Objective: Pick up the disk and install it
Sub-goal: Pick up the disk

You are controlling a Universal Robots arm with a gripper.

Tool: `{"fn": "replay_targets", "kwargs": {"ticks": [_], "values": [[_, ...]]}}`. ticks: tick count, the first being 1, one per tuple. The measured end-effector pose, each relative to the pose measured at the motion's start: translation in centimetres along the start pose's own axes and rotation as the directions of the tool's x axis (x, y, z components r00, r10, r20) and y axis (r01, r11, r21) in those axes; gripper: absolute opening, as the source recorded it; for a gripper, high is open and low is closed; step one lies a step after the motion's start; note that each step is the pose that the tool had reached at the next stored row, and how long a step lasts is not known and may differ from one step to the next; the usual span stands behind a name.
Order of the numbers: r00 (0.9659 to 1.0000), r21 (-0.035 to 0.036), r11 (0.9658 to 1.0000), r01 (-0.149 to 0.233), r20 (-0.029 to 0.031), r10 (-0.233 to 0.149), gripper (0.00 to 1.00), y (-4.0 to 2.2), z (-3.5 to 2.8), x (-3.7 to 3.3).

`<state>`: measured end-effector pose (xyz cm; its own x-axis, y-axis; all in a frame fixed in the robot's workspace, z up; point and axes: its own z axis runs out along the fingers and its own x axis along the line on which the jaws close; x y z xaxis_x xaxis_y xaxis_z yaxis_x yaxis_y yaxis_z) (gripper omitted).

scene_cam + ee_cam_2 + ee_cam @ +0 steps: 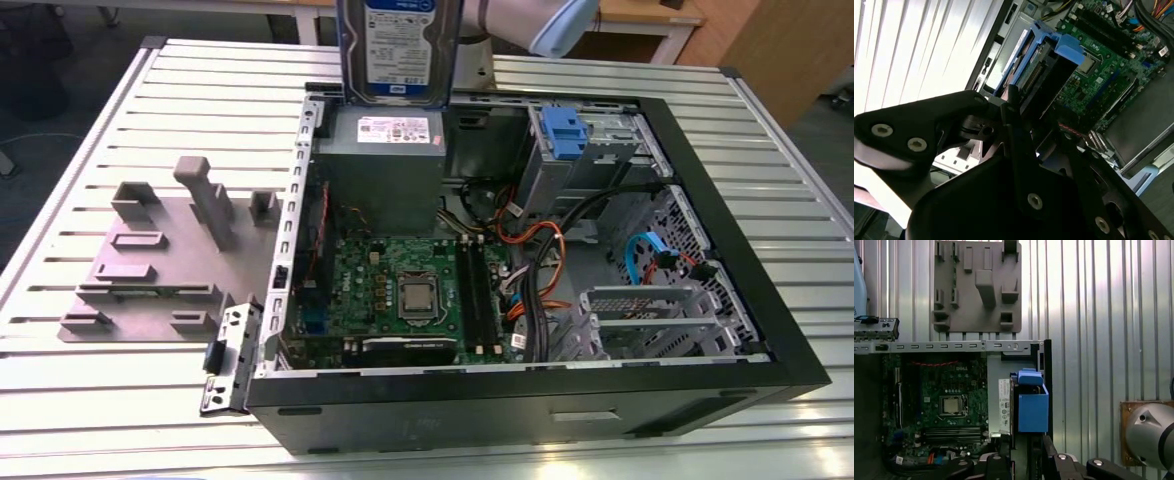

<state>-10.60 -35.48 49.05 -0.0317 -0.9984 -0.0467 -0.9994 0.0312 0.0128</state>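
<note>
One flat rectangular silver metal disk (400,48), with a white-and-blue label and a blue plastic carrier around it, hangs in the air at the far end of the open black computer case (534,400). In the exterior view I see the disk upright, label toward the camera, above the grey boxy power supply (380,150).

The black gripper (1029,107) is closed on the disk. In the second wrist view its fingers (1016,135) sit against the two sides of the carrier. In the first wrist view I read the disk (1026,407) edge-on, with the green motherboard (939,390) beside it and lower down.

The grey metal drive cage with a blue plastic clip (567,135) stands inside the case, to the exterior view's right of the power supply.

The case lies on its side on the slatted metal worktop (200,110). A grey fixture plate with raised blocks (154,268) lies on the worktop at the exterior view's left of the case.
</note>
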Motion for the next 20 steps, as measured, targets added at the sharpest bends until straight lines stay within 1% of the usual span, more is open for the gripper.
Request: {"fn": "replay_targets", "kwargs": {"ticks": [12,20], "values": [[1.0000,0.0001,1.0000,0.000,0.0001,0.000,0.35,-3.54,0.04,-0.15],[1.0000,0.0000,1.0000,0.000,0.0000,0.000,0.35,-5.55,0.04,-0.23]]}}
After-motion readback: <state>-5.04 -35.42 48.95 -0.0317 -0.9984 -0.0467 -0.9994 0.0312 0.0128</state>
